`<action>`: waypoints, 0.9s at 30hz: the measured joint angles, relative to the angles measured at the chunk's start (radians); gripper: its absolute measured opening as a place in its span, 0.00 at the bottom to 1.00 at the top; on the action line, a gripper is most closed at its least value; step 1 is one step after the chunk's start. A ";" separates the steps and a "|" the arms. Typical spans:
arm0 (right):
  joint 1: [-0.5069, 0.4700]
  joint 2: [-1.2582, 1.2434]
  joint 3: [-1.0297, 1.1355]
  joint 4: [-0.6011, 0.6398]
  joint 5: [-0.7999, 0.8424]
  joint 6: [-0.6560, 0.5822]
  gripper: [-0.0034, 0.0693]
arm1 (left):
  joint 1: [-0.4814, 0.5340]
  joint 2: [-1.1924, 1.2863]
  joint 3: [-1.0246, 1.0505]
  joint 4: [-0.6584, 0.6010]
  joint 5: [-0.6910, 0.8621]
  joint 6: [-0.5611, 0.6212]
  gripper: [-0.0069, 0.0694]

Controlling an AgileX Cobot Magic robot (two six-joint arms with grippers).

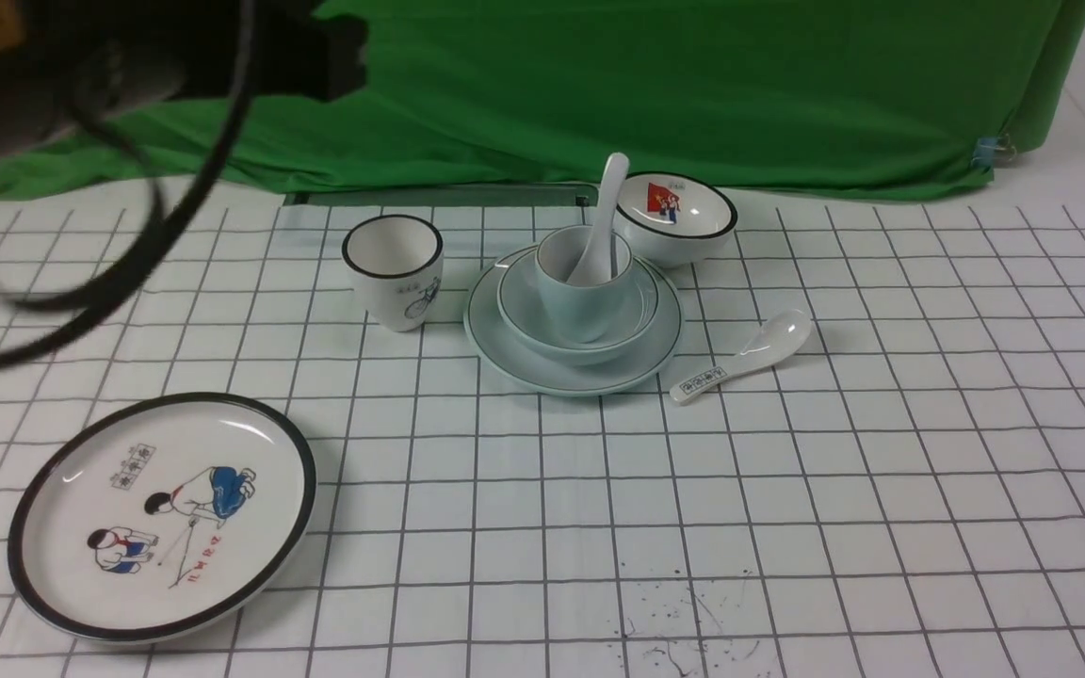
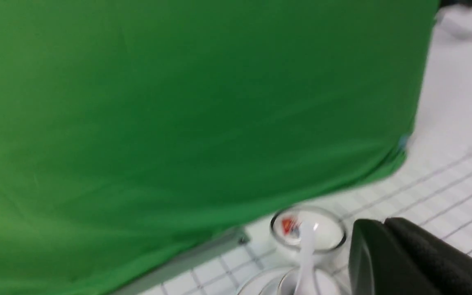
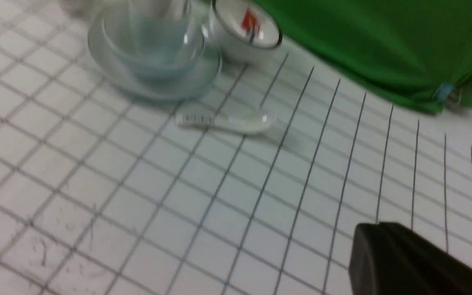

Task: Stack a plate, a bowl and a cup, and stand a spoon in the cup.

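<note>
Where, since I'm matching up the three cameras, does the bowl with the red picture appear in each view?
Front view: red-picture bowl, at the back, just right of the stacked plate.
Left wrist view: bowl, blurred, behind the standing spoon, before the green cloth.
Right wrist view: bowl, between the plate and the green cloth.
Shared landmark: the green cloth behind it.

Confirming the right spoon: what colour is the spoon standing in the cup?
The spoon is plain white; front view shows it best.
</note>
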 joint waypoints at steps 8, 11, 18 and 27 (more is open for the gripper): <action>0.000 -0.199 0.318 0.000 -0.498 0.126 0.07 | 0.000 -0.353 0.355 0.032 -0.210 0.051 0.04; 0.000 -0.200 0.424 0.000 -0.619 0.134 0.09 | 0.000 -0.484 0.473 0.047 -0.222 0.055 0.04; 0.000 -0.200 0.558 -0.001 -0.640 0.164 0.12 | 0.000 -0.621 0.601 0.058 -0.221 0.072 0.04; 0.000 -0.200 0.569 -0.001 -0.469 0.166 0.14 | 0.000 -0.638 0.617 0.093 -0.229 0.075 0.04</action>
